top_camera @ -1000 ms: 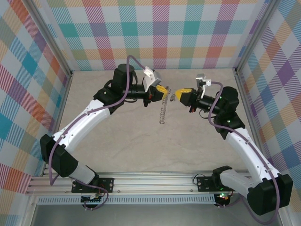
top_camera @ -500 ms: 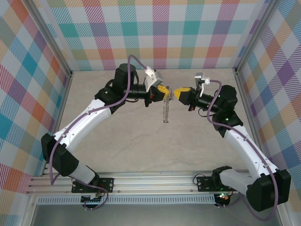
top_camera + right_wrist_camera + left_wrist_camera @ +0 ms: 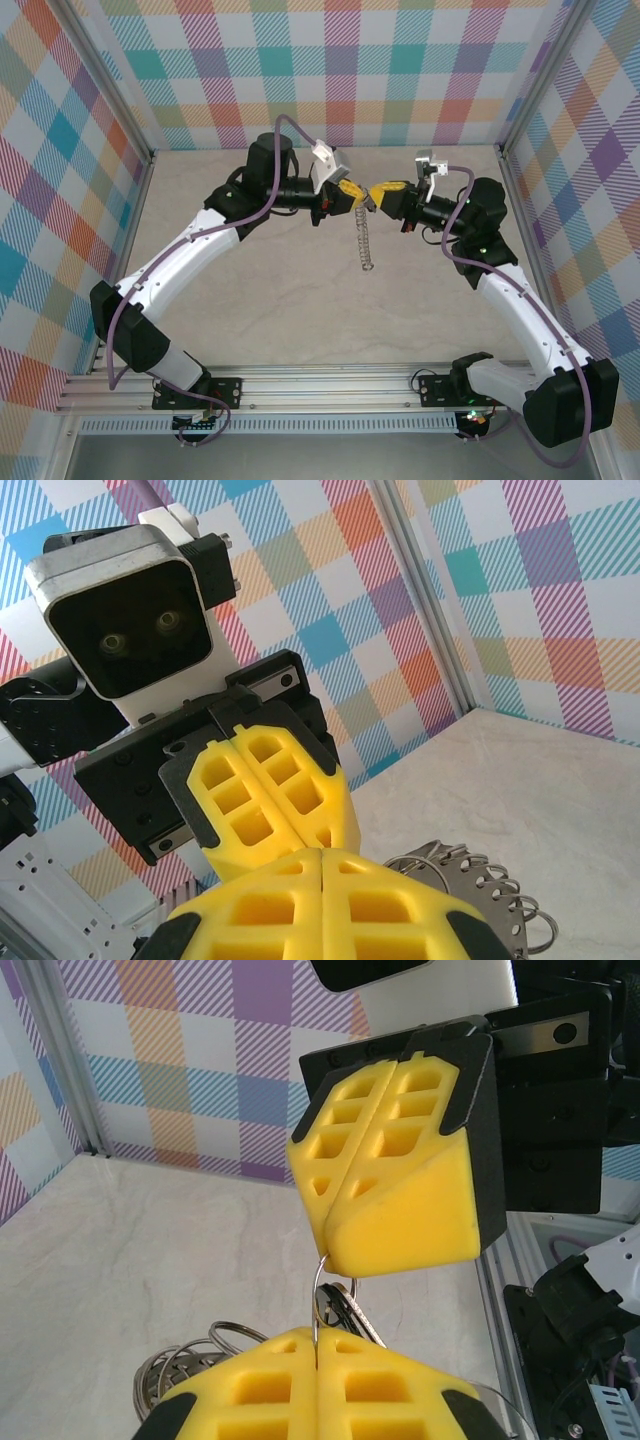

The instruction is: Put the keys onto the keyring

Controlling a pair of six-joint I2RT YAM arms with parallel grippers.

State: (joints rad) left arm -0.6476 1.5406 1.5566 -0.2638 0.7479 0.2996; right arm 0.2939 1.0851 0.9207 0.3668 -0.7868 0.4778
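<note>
My left gripper [image 3: 352,192] and right gripper [image 3: 378,192] are almost tip to tip above the table, both shut. The keyring [image 3: 366,240] hangs below them as a grey scalloped chain. In the left wrist view a thin wire loop of the keyring [image 3: 318,1295] rises from the slit of my left gripper [image 3: 318,1345] to the underside of the right gripper [image 3: 400,1160]. The keys [image 3: 350,1312], dark head and silver blade, hang just behind that wire. In the right wrist view my right gripper [image 3: 322,865] is just short of the left fingers [image 3: 270,780], with the keyring [image 3: 480,885] beside them.
Beige tabletop [image 3: 300,300] lies well below both grippers. Checked walls [image 3: 340,70] and metal frame posts [image 3: 520,170] enclose the back and sides. A rail [image 3: 320,385] runs along the near edge by the arm bases.
The two grippers have narrowed the gap and are now almost tip to tip. The left one shifted slightly right, and the hanging keyring swung right with it.
</note>
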